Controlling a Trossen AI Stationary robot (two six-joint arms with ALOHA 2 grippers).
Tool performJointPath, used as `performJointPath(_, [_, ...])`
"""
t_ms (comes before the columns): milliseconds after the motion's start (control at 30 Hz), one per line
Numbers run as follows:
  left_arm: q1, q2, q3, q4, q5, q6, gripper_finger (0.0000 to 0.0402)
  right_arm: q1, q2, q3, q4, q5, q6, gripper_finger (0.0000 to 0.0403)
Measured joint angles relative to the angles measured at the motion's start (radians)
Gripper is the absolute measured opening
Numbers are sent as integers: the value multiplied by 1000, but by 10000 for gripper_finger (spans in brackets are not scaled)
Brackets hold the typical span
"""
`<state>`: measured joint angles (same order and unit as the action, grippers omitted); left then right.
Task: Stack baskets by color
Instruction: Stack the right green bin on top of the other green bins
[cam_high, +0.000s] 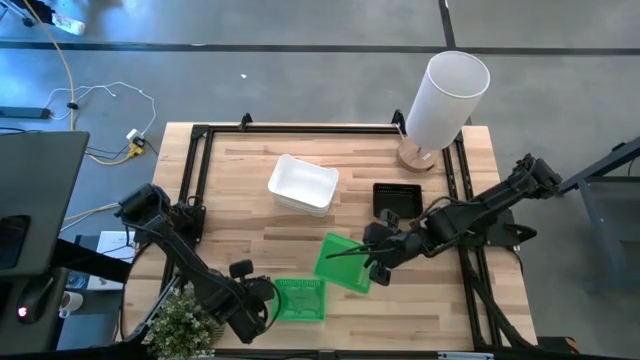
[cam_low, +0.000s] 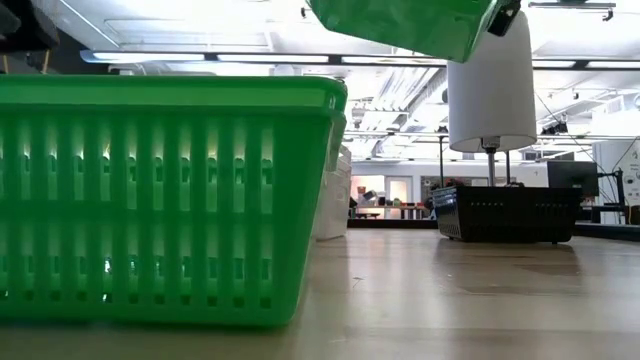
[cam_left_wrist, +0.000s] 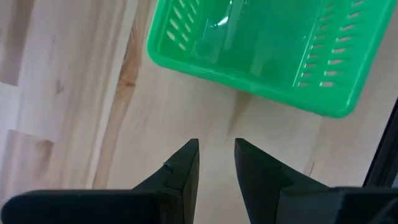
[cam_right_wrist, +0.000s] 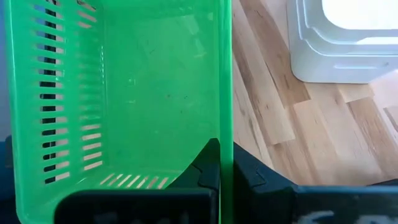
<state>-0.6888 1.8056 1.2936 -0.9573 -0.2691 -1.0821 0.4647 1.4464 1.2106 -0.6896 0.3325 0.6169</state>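
1. The counter (cam_high: 250, 230) carries three groups: a white stack (cam_high: 302, 185) on the far side of the green basket on the counter (cam_high: 299, 299), a black stack (cam_high: 396, 198) beside the tall white cylinder (cam_high: 444, 97), and that green basket at the near edge.
2. The step in hand looks like the green pile. The right gripper (cam_high: 373, 256) holds a second green basket, the carried basket (cam_high: 343, 261), tilted and off the counter, between the black stack and the green basket on the counter; its fingers (cam_right_wrist: 211, 168) are clamped on one wall.
3. The next move probably calls for levelling the carried basket, bringing it over the green basket on the counter and nesting it squarely.
4. The left gripper (cam_left_wrist: 216, 163) waits just beside the green basket on the counter, fingers partly apart, holding nothing.
5. The high and low views both show all piles; the low view alone shows the carried basket clear of the surface; the right wrist view alone shows the pinch on the wall.
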Motion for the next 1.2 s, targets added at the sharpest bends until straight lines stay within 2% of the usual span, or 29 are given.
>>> performJointPath(433, [84, 0, -70, 170, 42, 52, 90, -7, 0, 0, -2, -6, 7, 0])
performJointPath(1200, [186, 56, -67, 369, 50, 247, 90, -7, 0, 0, 4, -73, 38, 0])
